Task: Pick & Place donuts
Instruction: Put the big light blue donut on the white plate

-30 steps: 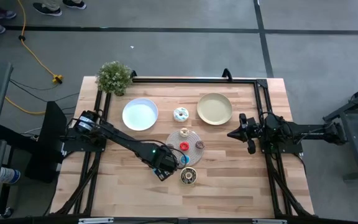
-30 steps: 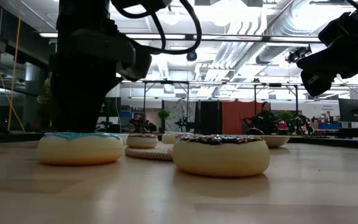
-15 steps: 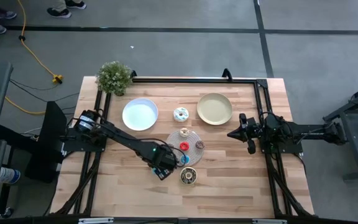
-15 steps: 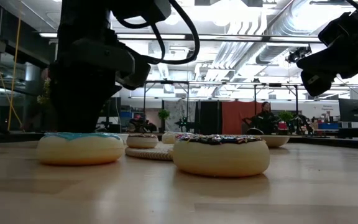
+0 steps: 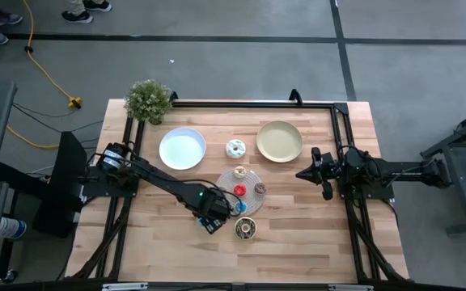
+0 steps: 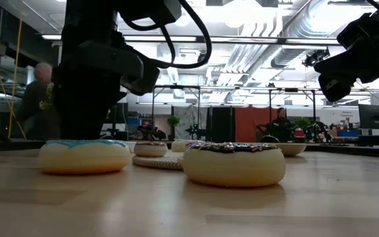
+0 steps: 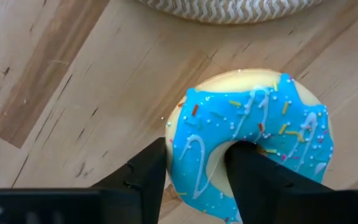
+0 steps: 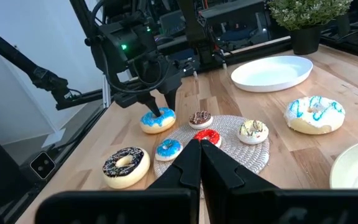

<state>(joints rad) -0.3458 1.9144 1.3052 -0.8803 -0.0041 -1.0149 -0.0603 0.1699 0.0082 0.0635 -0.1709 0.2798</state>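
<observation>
The blue-iced donut [image 7: 247, 134] lies flat on the wood just off the mat's near-left edge, seen also in the right wrist view [image 8: 157, 120] and the low view [image 6: 84, 157]. My left gripper [image 7: 197, 154] stands over it [image 5: 231, 208], part open around its ring. The dark brown donut [image 5: 245, 229] lies nearer the near edge. The white-iced donut [image 5: 235, 149] lies between the two plates. Red [image 8: 207, 137], brown [image 8: 200, 118], cream [image 8: 253, 130] and blue [image 8: 168, 148] minis sit on the mat [image 5: 241, 182]. My right gripper [image 5: 302, 173] hovers shut at the right. My left gripper has one finger [image 7: 253, 177] inside the blue-iced donut's hole and the other finger [image 7: 145, 171] outside its rim, straddling that side of the ring [image 7: 194, 168]. The fingers come from above, pointing down. The donut lies flat with its underside on the table.
A white plate [image 5: 182, 149] and a yellow-green plate [image 5: 279, 141] sit toward the far side. A potted plant [image 5: 149, 100] stands at the far left corner. A black frame [image 5: 253, 103] borders the far edge. Bare wood lies along the near edge. A person shows in the room behind [image 6: 37, 99].
My left gripper has sunk slightly onto the blue-iced donut. The right arm has kept still. A person has come into the low view's background at the left.
</observation>
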